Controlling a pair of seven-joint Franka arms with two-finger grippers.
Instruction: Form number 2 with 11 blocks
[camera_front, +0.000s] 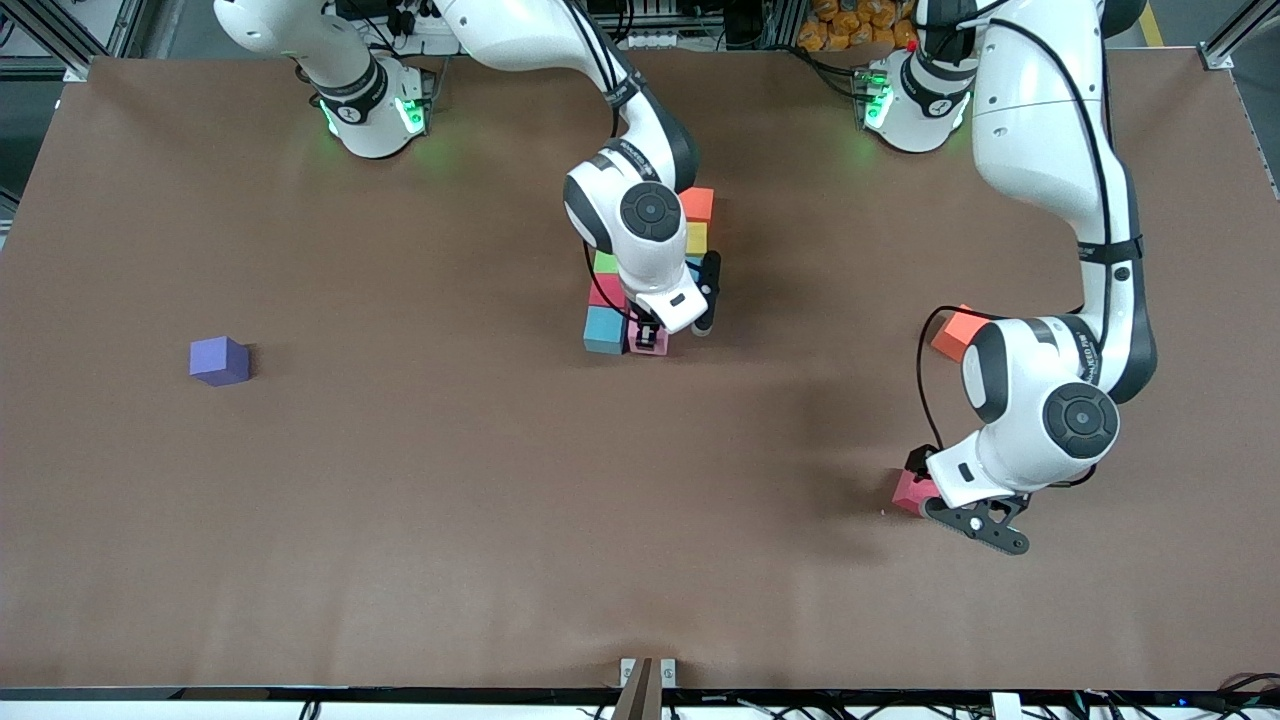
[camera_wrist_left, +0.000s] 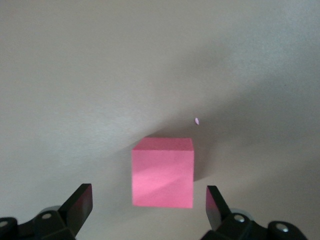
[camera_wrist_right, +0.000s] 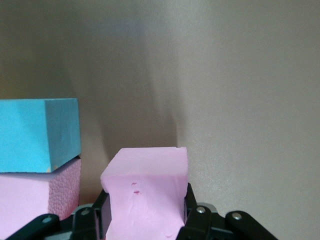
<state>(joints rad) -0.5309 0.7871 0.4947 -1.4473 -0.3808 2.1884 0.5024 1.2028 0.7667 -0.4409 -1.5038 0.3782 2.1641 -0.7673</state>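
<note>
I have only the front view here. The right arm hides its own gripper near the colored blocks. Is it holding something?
Observer: Yes. The right gripper is shut on a pink block, seen from the right wrist view.
Operator: What is beside it?
Observer: A light blue block next to another pink block.
Operator: And the left gripper?
Observer: The left gripper is open, its fingers well above a darker pink block on the table, not touching it.

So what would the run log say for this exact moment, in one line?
right gripper: shut on pink block, beside light blue block | left gripper: open, over pink block | purple cube: apart
</note>
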